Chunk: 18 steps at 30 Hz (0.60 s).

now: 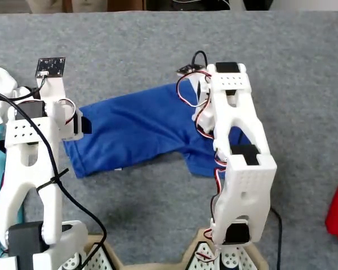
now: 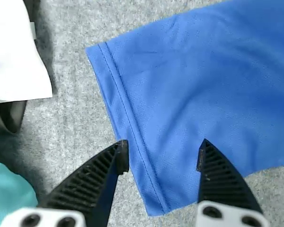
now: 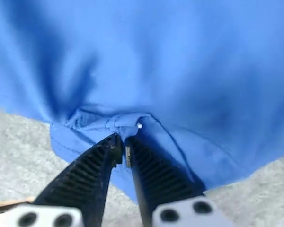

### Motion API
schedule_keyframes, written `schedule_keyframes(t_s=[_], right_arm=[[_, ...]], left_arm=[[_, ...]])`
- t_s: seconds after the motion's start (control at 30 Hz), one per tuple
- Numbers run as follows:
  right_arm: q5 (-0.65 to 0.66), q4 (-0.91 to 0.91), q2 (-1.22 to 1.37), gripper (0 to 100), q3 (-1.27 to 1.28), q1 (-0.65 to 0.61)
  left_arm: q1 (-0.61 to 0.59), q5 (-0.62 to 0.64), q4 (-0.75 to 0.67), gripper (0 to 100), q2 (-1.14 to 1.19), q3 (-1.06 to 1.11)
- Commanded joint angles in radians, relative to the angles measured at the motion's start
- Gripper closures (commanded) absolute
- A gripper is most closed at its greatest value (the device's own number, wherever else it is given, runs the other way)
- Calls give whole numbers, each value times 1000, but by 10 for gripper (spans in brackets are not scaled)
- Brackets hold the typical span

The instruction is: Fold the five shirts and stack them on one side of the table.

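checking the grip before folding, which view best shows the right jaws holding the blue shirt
The right wrist view: it shows the right jaws shut on a bunched fold of the blue shirt. In the high view the right arm covers that pinch. The left wrist view shows the shirt's hem between the open left jaws.

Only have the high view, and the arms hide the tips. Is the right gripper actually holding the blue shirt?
Observer: Yes, the right gripper is shut on a bunched fold of the shirt.
Operator: And the left one?
Observer: The left gripper is open. The hem lies between its fingers, and nothing is pinched.
Operator: Anything crowding that hem?
Observer: A white cloth lies apart from it, with bare table between them.
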Motion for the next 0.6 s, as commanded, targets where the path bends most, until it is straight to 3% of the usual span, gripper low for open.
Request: schedule_keyframes(t_s=[0.0,0.27,0.57], right_arm=[[-12,54,-79,990,-45,-10],[-49,114,-107,990,-4,-12],[-60,54,-311,990,291,-16]], left_arm=[[-3,8,8,757,-2,-51],[-3,8,8,757,-2,-51],[-5,8,8,757,-2,-49]])
